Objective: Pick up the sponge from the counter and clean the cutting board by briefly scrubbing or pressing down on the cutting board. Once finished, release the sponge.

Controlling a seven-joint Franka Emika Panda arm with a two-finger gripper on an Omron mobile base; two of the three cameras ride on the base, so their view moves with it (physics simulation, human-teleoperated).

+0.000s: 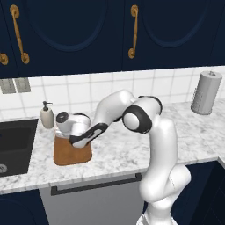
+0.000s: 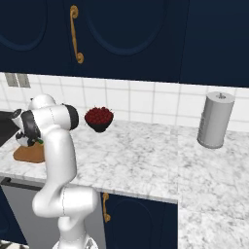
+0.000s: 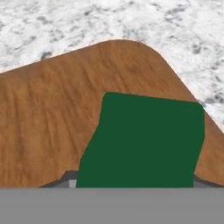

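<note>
In the hand view the green top of the sponge (image 3: 146, 140) lies flat on the brown wooden cutting board (image 3: 52, 113), and my gripper (image 3: 131, 181) is shut on it, a dark tip at each side. From the left base view the gripper (image 1: 75, 141) reaches down onto the cutting board (image 1: 72, 157), which lies on the marble counter (image 1: 132, 149) beside the sink. In the right base view a bit of the green sponge (image 2: 40, 141) shows under the hand above the cutting board (image 2: 28, 154). The sponge's yellow base is hidden.
A dark sink basin (image 1: 13, 143) lies left of the board, with a soap dispenser (image 1: 47, 115) behind it. A bowl of red fruit (image 2: 99, 118) stands at the wall, and a grey paper towel roll (image 1: 205, 92) far right. Blue cabinets hang overhead.
</note>
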